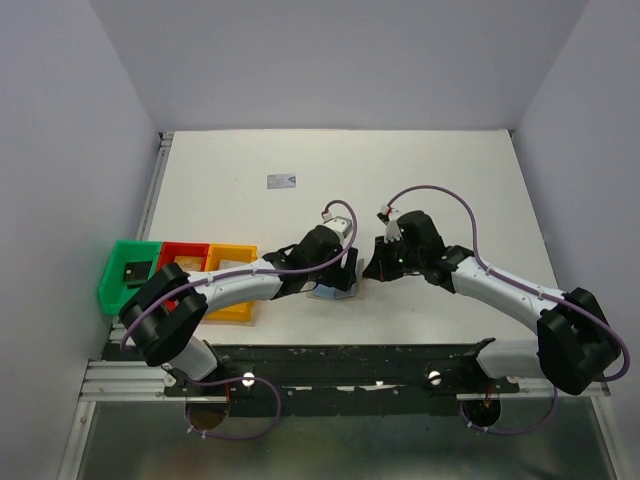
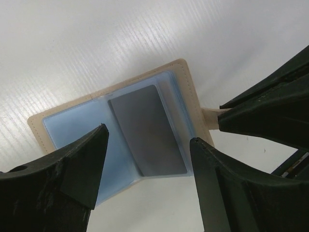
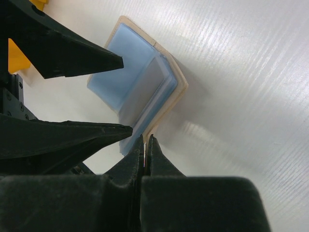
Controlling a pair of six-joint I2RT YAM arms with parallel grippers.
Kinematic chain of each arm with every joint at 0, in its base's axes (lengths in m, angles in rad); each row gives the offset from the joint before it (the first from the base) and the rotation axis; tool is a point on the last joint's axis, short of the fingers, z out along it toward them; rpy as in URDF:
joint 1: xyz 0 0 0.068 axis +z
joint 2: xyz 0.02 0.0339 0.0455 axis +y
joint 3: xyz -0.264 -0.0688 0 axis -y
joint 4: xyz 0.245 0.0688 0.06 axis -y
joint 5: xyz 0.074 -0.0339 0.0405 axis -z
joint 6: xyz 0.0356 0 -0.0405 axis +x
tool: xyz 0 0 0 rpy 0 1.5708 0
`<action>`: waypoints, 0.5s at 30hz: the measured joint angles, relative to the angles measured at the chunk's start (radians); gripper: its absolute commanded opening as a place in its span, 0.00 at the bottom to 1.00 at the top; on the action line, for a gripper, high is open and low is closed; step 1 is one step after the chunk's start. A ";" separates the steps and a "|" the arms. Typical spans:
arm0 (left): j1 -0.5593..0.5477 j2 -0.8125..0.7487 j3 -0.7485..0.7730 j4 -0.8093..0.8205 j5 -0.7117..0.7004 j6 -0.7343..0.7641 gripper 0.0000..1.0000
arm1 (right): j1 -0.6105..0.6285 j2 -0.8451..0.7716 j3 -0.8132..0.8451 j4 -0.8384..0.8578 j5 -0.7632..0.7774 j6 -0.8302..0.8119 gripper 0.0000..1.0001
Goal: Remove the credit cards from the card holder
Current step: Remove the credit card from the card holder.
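Left pincer (image 2: 148, 136) wide over card holder (image 2: 72, 126), right pincer (image 3: 145, 141) gripping edge

Tan-bordered card holder (image 2: 72, 125), light-blue inside; grey credit card (image 2: 147, 130); green bin (image 1: 112, 285), red bin (image 1: 185, 250), yellow bin (image 1: 230, 252).

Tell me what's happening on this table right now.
Two robot arms are working on a card holder that is held open above the white table. The right end effector is shut on the tan tab at the holder's edge, apparently steadying it. The left end effector hangs open just above the light-blue panels, over a grey card tucked in one pocket. That card has not been pulled out yet.
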 measured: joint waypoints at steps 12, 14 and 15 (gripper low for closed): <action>-0.001 0.008 0.003 -0.023 0.000 0.004 0.79 | 0.000 0.000 0.000 0.000 0.000 0.000 0.00; -0.001 0.014 0.006 -0.022 0.001 0.004 0.79 | 0.000 0.000 0.000 0.000 0.000 0.000 0.00; -0.001 0.020 0.008 -0.022 0.001 0.004 0.79 | 0.000 0.000 0.000 0.000 0.000 0.000 0.00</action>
